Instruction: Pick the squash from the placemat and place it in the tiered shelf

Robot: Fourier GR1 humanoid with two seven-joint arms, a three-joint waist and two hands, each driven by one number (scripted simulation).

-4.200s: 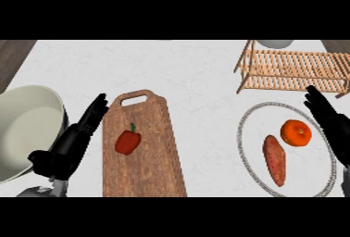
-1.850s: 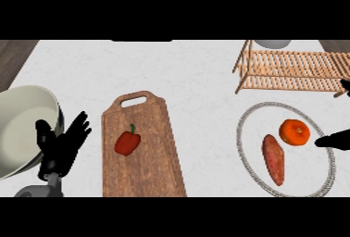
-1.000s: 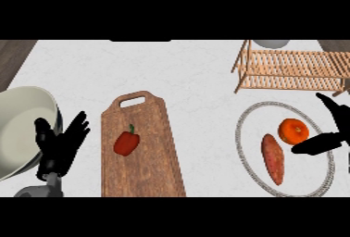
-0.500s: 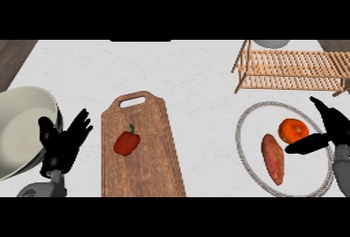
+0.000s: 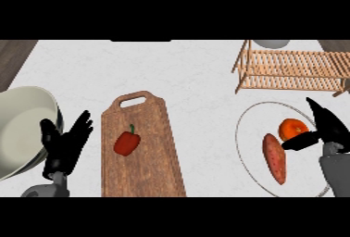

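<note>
A round orange squash [image 5: 292, 128] lies on the round white placemat [image 5: 248, 121] at the right, beside a long orange-red sweet potato [image 5: 275, 158]. My right hand [image 5: 327, 130] stands just right of the squash, open with fingers slanting up and to the left. Its thumb [image 5: 301, 141] stretches left and meets the squash's lower right side. The wooden tiered shelf [image 5: 292, 70] stands behind the placemat at the back right. At the lower left my left hand [image 5: 65, 147] rests open, fingers up.
A wooden cutting board [image 5: 140, 152] with a red bell pepper [image 5: 126, 142] lies in the middle. A large pale bowl [image 5: 21, 129] sits at the left edge, close to the left hand. A grey rounded object [image 5: 273, 44] shows behind the shelf.
My right hand has come in from the right edge to the squash, and its thumb now reaches it. The left hand has barely moved.
</note>
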